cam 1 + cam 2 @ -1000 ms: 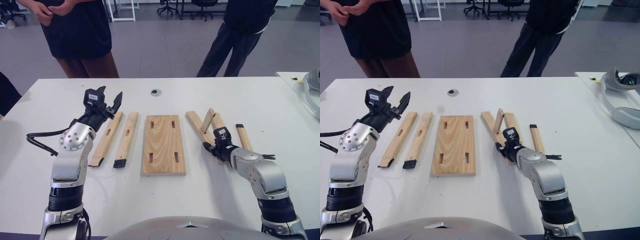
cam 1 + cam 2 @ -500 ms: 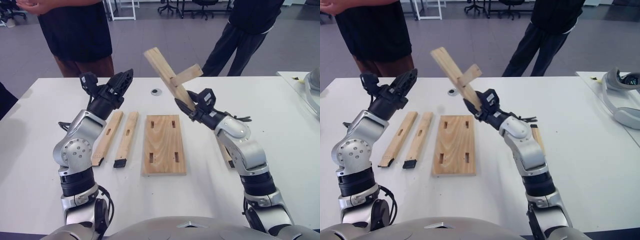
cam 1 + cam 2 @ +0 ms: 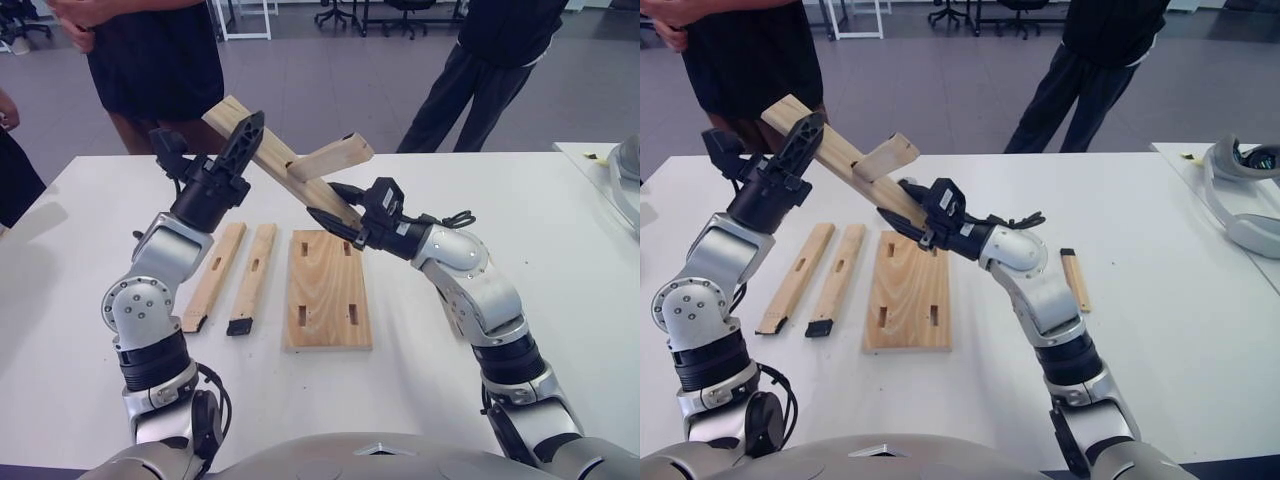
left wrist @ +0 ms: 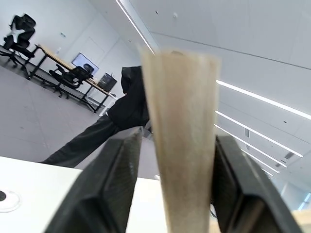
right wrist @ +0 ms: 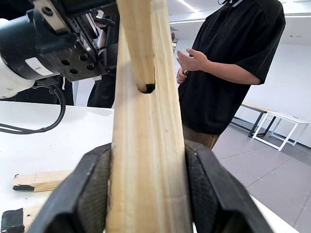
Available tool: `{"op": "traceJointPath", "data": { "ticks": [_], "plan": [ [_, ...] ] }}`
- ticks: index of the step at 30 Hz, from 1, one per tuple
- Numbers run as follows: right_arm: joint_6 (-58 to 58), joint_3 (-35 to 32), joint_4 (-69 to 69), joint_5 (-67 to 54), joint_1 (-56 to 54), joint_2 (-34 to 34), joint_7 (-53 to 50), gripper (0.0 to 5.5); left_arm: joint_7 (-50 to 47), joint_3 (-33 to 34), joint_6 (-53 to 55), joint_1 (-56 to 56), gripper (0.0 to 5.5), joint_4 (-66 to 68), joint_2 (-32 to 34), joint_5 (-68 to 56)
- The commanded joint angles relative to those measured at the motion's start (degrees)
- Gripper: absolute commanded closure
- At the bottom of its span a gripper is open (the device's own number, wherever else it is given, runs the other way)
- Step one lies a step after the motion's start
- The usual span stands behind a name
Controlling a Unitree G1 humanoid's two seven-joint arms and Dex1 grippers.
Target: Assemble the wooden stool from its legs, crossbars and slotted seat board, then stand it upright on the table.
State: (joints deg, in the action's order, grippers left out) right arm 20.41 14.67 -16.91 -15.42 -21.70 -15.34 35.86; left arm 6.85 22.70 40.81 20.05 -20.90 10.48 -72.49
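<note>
Right gripper (image 3: 338, 218) clamped on flat wooden leg (image 3: 283, 168), crossbar (image 3: 335, 158) slotted in; left gripper (image 3: 243, 128) astride, closure unclear.

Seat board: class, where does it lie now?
In the left eye view the seat board lies flat on the table, centred, just right of a loose leg.

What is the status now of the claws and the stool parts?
Right claw shut on leg, lower end; crossbar stuck in its slot. Left claw at upper end. Seat board flat on table below.
</note>
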Motion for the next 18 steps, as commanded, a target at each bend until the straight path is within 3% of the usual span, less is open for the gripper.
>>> {"op": "traceJointPath", "data": {
  "ticks": [1,2,11,12,15,18],
  "plan": [
    [0.05,0.41,-0.91,0.26,0.76,-0.79,0.80,3.44,-0.97,0.02,-1.32,-1.43,4.05,0.03,1.07,0.38],
    [0.10,0.54,-0.96,0.22,0.86,-0.85,0.88,3.44,-1.08,-0.15,-1.51,-1.49,4.26,0.05,1.09,0.56],
    [2.65,0.04,0.28,-0.74,1.63,-1.07,0.73,3.44,-3.87,-0.23,-5.91,-5.25,4.32,-4.41,-0.02,3.58],
    [3.15,0.00,0.42,-1.13,1.90,-1.13,0.97,3.06,-4.63,0.08,-6.42,-5.94,4.32,-5.47,-0.08,3.63],
    [3.14,1.05,0.30,-0.29,3.74,-1.99,1.63,2.60,-8.50,-0.25,-7.40,-9.57,4.49,-8.90,-0.85,4.76],
    [-0.49,3.04,0.49,5.10,9.58,-8.30,3.18,2.00,-16.14,-2.38,-7.16,-16.92,4.49,-15.57,-2.81,7.45]
  ]
}}
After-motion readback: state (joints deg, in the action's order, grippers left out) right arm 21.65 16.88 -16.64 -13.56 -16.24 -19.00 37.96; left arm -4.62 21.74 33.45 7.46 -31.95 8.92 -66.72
